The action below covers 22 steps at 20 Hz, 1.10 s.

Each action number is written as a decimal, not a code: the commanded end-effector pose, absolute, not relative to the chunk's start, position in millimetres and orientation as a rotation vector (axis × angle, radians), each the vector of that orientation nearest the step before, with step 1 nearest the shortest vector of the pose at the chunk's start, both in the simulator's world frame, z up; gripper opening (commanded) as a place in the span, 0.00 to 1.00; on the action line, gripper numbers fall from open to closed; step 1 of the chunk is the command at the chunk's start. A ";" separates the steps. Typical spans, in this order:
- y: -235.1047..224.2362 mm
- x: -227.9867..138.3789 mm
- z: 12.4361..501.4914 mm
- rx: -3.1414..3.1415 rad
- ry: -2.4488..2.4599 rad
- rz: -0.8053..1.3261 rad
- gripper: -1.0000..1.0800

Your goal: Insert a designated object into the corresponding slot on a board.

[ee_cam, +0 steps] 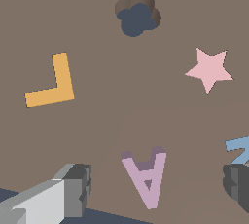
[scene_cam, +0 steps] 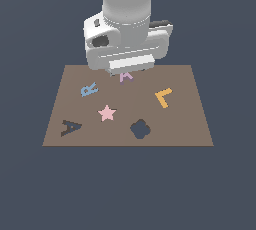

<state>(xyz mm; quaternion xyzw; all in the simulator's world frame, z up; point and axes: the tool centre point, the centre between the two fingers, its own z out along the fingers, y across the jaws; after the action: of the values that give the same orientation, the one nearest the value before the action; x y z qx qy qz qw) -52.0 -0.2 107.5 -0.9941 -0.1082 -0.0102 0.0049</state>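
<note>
Lilac A flat on board | A-slot apparently empty | claw spread, straddling it

Blue R, star, orange L, perhaps flower-shaped recess

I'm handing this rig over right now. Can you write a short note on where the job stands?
Claw: open, empty, fingers either side of the lilac A block, not gripping it.
A block: flat on the board, far edge, under the arm.
A slot: empty, near corner on the exterior view's left.
Done: claw lined up over the block.
Left: close, lift, carry to the slot, insert.
</note>
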 end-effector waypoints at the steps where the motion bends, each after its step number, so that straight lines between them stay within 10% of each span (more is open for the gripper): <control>1: -2.7 -64.6 90.6 -3.106 -0.414 -0.023 0.96; 22: -13.5 -91.1 37.2 -3.087 -0.581 0.001 0.96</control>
<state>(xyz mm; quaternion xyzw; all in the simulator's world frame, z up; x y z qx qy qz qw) -90.7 -13.4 41.9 -0.9828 -0.1845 -0.0001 0.0003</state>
